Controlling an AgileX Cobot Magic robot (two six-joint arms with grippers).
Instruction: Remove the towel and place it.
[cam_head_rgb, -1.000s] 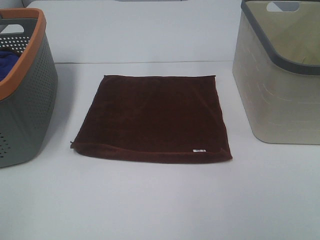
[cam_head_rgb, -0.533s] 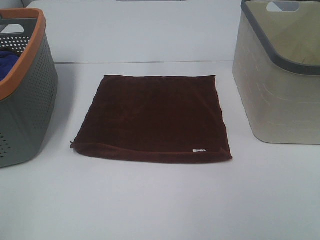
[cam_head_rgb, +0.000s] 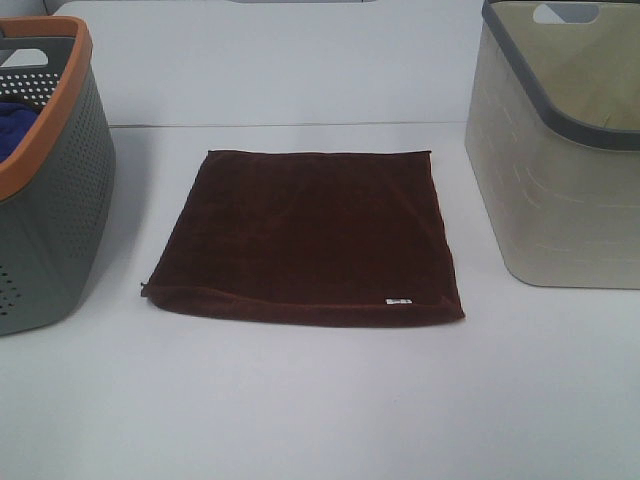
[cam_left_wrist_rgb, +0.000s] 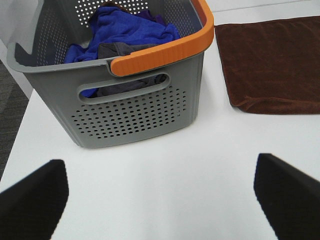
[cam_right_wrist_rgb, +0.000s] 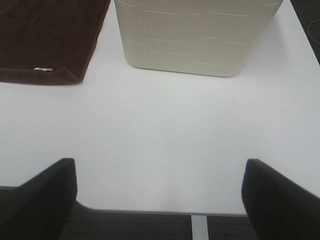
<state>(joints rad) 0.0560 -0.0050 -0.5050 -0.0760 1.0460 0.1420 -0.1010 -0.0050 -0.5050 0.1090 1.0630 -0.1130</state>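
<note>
The dark maroon-brown towel (cam_head_rgb: 310, 235) lies flat and roughly square on the white table, its small white label (cam_head_rgb: 399, 301) at the near hem. It also shows in the left wrist view (cam_left_wrist_rgb: 272, 62) and the right wrist view (cam_right_wrist_rgb: 47, 37). My left gripper (cam_left_wrist_rgb: 160, 200) is open, above the table in front of the grey basket, apart from the towel. My right gripper (cam_right_wrist_rgb: 160, 195) is open, over the table's front edge near the beige bin, apart from the towel. Neither gripper shows in the exterior high view.
A grey perforated basket with an orange rim (cam_head_rgb: 45, 180) (cam_left_wrist_rgb: 155, 52) stands at the left and holds blue cloth (cam_left_wrist_rgb: 125, 27). A beige bin with a grey rim (cam_head_rgb: 560, 170) (cam_right_wrist_rgb: 195, 37) stands at the right. The table's front edge (cam_right_wrist_rgb: 150, 210) is near the right gripper.
</note>
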